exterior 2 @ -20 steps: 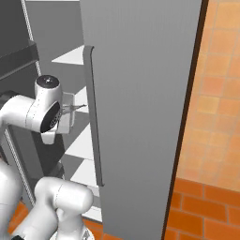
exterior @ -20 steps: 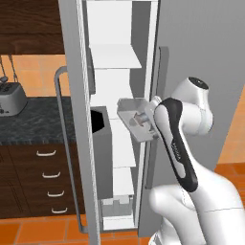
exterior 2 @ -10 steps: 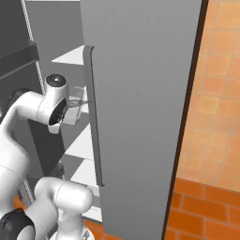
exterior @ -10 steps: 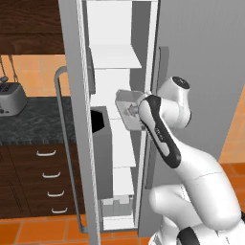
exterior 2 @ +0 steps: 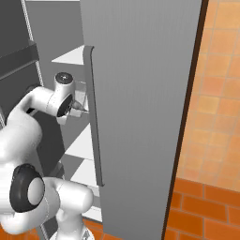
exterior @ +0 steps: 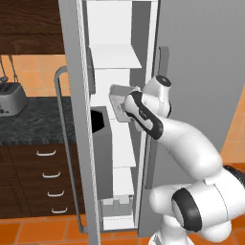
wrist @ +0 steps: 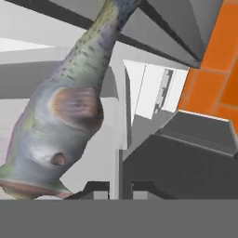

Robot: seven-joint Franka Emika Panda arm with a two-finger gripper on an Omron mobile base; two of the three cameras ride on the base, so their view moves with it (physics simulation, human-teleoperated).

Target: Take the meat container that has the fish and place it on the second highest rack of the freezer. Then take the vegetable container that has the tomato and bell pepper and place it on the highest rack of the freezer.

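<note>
In the hand view the fish (wrist: 60, 116) runs diagonally, tail toward the upper right, head at the lower left, lying in its meat container (exterior: 118, 100). The gripper (wrist: 120, 188) is clamped on the container's wall. Compared with a second ago, the container has moved higher and deeper into the freezer (exterior: 115, 158), below the highest rack. No readable writing appears on anything.

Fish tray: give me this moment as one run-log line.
stage: first container going in | fish tray: held at freezer opening, below top shelf | fish: in tray | jaws: shut on tray rim
</note>
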